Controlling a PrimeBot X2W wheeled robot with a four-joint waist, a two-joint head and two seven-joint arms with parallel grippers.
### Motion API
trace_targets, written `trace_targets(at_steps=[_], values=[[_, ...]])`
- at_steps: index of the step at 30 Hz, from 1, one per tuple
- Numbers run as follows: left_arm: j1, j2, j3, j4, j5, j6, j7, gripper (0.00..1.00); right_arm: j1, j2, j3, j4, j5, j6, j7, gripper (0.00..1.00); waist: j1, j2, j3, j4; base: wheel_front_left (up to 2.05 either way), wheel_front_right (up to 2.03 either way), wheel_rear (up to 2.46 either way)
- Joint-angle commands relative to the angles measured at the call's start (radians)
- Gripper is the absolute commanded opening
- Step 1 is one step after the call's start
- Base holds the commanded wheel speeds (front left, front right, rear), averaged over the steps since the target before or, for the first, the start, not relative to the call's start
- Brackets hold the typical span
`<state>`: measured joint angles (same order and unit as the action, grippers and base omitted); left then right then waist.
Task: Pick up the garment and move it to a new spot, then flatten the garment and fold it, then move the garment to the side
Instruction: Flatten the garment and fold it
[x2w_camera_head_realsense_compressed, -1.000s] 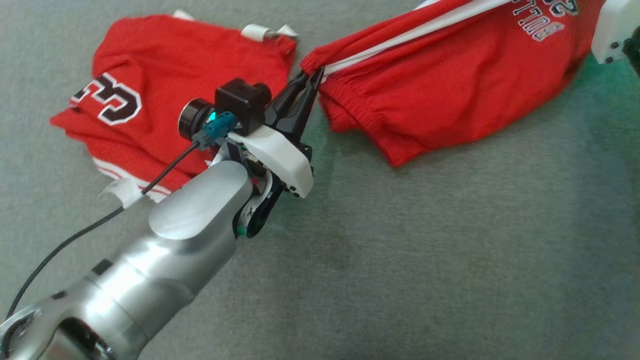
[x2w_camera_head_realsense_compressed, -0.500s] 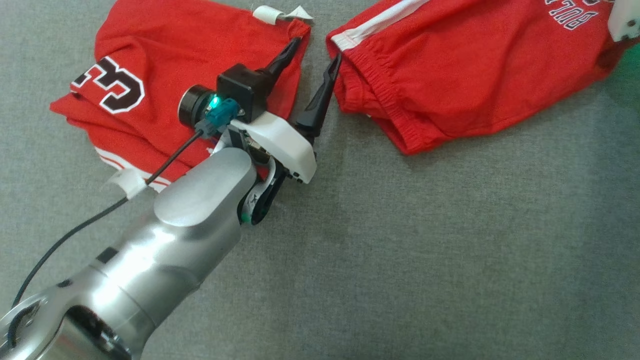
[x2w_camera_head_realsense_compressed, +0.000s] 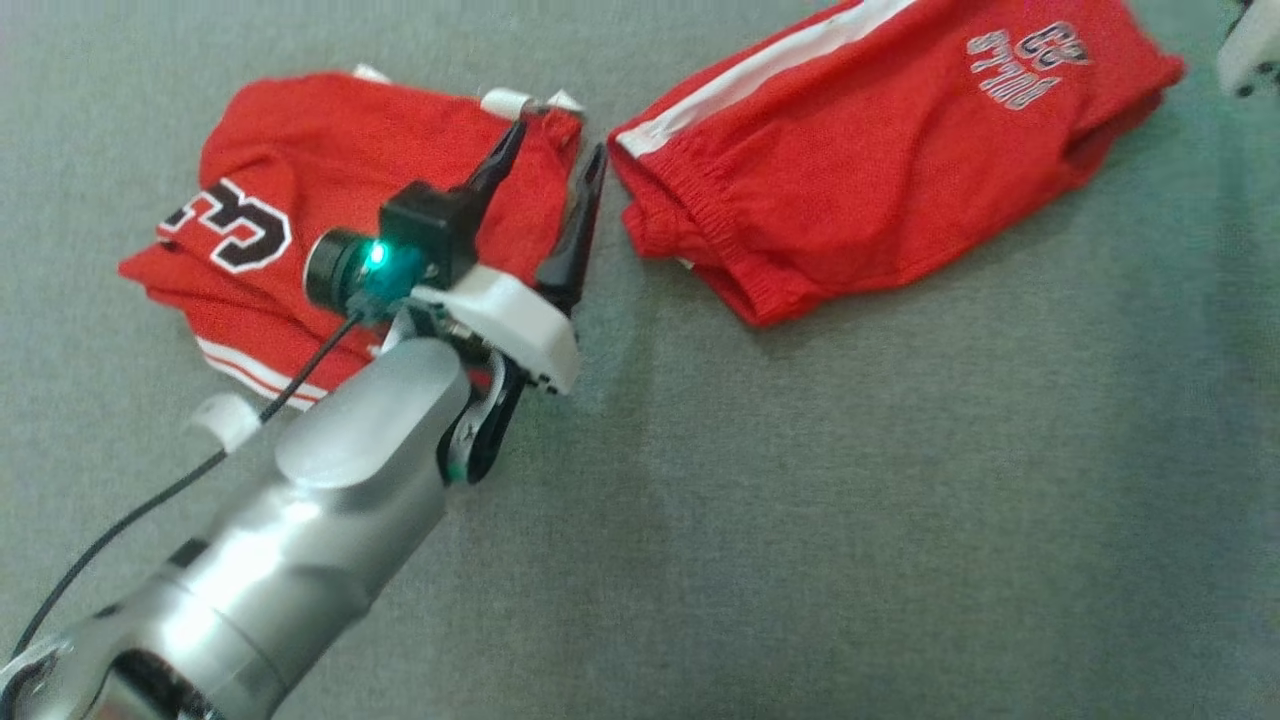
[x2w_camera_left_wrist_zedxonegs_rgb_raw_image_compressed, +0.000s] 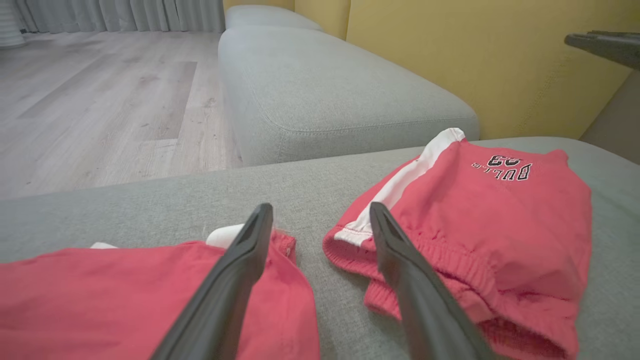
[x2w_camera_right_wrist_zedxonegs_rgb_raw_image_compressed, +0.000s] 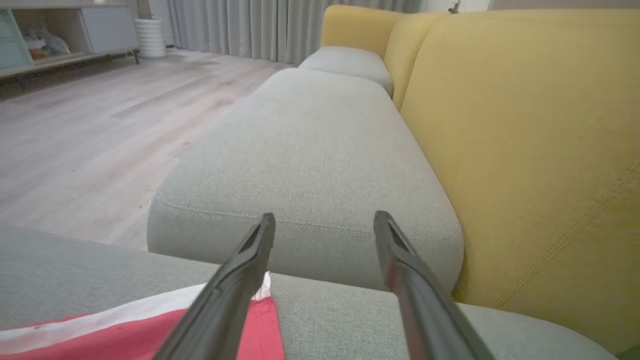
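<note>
Red shorts (x2w_camera_head_realsense_compressed: 880, 170) lie loosely bunched at upper centre-right of the head view, on the grey sofa seat (x2w_camera_head_realsense_compressed: 800, 500). Elastic waistband faces frame centre, white side stripe on top. Left tool (x2w_camera_head_realsense_compressed: 558, 140) is empty, jaws wide, over the gap between the shorts and a second red garment (x2w_camera_head_realsense_compressed: 320, 170) at upper left. Right tool (x2w_camera_right_wrist_zedxonegs_rgb_raw_image_compressed: 325, 216) is likewise wide and empty. Fabric looks light, limp and not slippery. Best hold, I judge: the waistband corners, where the gathered elastic gives bulk.

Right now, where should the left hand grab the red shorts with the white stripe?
Probably the red shorts' ruffled elastic waistband, near the white stripe's end, approached from the robot's left: that thick edge faces the open left hand.
</note>
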<state>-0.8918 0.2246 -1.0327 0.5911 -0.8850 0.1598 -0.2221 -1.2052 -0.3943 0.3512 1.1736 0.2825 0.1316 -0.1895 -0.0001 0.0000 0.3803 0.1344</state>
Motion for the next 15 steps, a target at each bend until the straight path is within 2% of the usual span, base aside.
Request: trace_targets(at_steps=[1,5,10,15], values=[[-0.02,0.035,0.04,-0.017,-0.004,0.006,-0.011,1.0,0.016,0.011,0.004,-0.027,0.008,-0.001,-0.013,1.0,0.0001,0.0,-0.04,-0.024,0.0,0.0,0.0],[0.012,0.054,0.081,-0.035,-0.014,0.031,-0.027,1.0,0.058,0.033,-0.013,-0.081,0.058,-0.001,-0.053,1.0,0.0001,0.0,-0.105,-0.045,0.0,0.0,0.0],[0.076,0.081,0.174,-0.098,-0.006,0.077,-0.038,1.0,0.155,0.074,-0.06,-0.209,0.123,-0.001,-0.07,1.0,0.0001,0.0,-0.187,-0.069,0.0,0.0,0.0],[0.2,0.091,0.321,-0.224,0.092,0.129,-0.039,1.0,0.325,0.134,-0.171,-0.404,0.146,-0.001,-0.072,1.0,0.0001,0.0,-0.243,-0.085,0.0,0.0,0.0]])
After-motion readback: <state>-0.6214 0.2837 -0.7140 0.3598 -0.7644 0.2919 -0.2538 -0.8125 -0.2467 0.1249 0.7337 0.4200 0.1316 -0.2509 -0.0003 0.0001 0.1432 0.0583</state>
